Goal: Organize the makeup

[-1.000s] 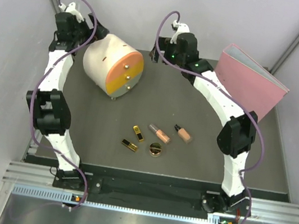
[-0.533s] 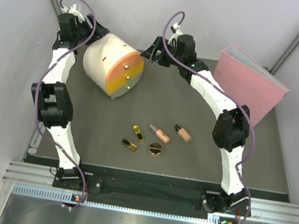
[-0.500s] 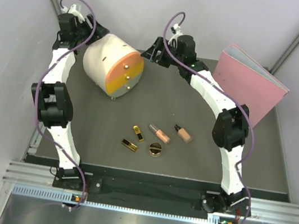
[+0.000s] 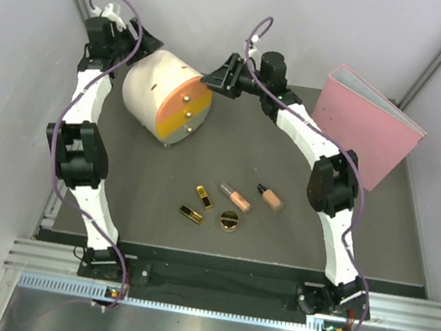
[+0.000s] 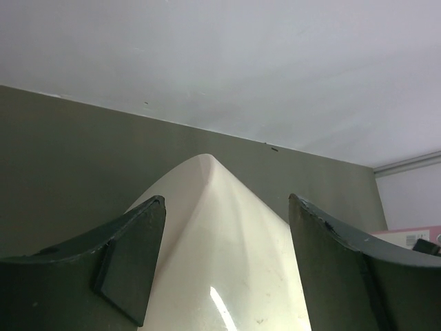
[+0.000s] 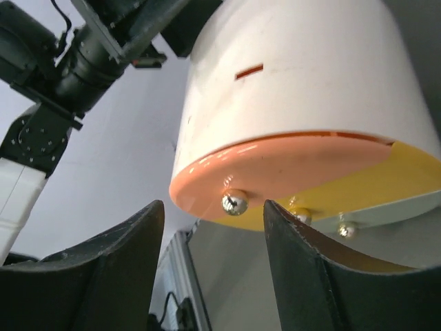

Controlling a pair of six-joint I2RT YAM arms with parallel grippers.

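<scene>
Reach made: your right fingers (image 6: 120, 276), apart, have swung to the drawer box (image 4: 165, 94) and its top knob (image 6: 234, 202), left fingers (image 5: 127, 258) apart behind it; makeup (image 4: 236, 197) waits untouched.

No text, label or number is legible anywhere.

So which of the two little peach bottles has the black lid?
The peach bottle further right, nearer the pink binder. Its cap is dark, while the other peach bottle beside it has a pale, clear-looking cap.
</scene>
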